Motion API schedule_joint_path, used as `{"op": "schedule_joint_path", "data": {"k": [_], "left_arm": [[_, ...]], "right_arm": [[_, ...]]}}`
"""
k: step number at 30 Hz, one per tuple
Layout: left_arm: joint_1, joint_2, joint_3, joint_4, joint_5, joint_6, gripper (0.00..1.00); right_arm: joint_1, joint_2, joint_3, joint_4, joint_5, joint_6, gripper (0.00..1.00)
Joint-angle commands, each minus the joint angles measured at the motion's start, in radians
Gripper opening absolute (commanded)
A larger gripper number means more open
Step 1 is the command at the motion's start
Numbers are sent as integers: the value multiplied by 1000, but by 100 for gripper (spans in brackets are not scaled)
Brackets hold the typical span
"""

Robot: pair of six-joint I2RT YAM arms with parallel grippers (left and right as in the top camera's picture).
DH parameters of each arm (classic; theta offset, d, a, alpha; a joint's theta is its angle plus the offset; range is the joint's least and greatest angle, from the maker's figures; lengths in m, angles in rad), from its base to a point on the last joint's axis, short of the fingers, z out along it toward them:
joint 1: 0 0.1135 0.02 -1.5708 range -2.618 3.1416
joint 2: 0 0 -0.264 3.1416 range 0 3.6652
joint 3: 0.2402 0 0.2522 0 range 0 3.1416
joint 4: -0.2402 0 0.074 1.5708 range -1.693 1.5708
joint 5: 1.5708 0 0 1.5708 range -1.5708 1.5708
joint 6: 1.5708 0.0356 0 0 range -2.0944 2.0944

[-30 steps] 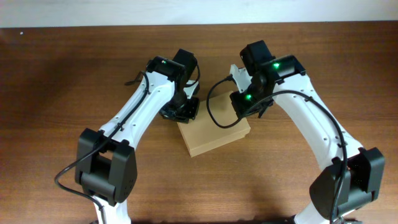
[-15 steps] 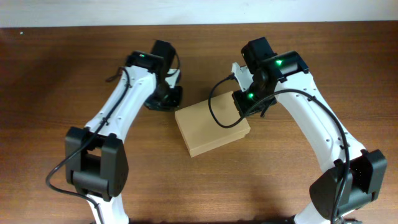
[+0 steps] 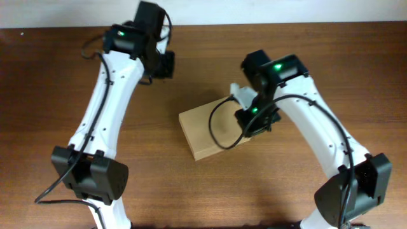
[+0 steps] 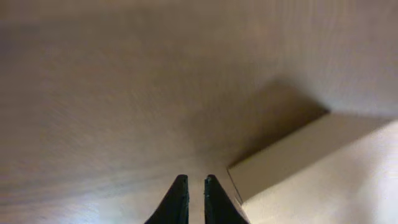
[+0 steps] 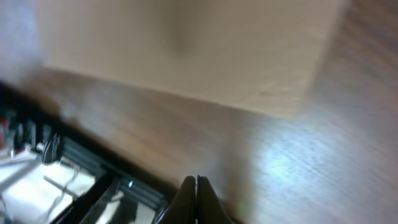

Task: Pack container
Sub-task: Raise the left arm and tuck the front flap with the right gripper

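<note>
The container, a plain tan cardboard box with its lid down, lies tilted in the middle of the wooden table. My left gripper is up at the back left, well away from the box. In the left wrist view its fingers stand a narrow crack apart with nothing between them, and a corner of the container shows low on the right. My right gripper is at the box's right end. Its fingers are pressed together and empty over bare wood, just off the container's edge.
The right arm's black cable loops over the box top. The table's back edge and a white wall run along the top. A black frame with white parts shows beyond the table edge in the right wrist view.
My left arm has swung from the box's left corner to the back left, and its fingers have parted slightly. The right gripper has slid a little forward along the box's right end.
</note>
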Motion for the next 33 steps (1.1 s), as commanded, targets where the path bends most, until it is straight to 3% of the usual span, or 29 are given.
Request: {"op": "schedule_joint_path", "data": {"k": [1,10,19,33], "left_arm": [[40,-12,69,-10,-39,16,11],[115,-12,85,-53,-39,16,11],[122,-12,85,-55,-39,16,11],[122,-12,85,-59,-47,23,12]], "right_arm": [[110,2,21,1,-49,-37,4],[284,3,-54,69,-43,-17,4],[303,3,-220,197,-117,-5,4],[303,71,-260,391,-114,18,4]]}}
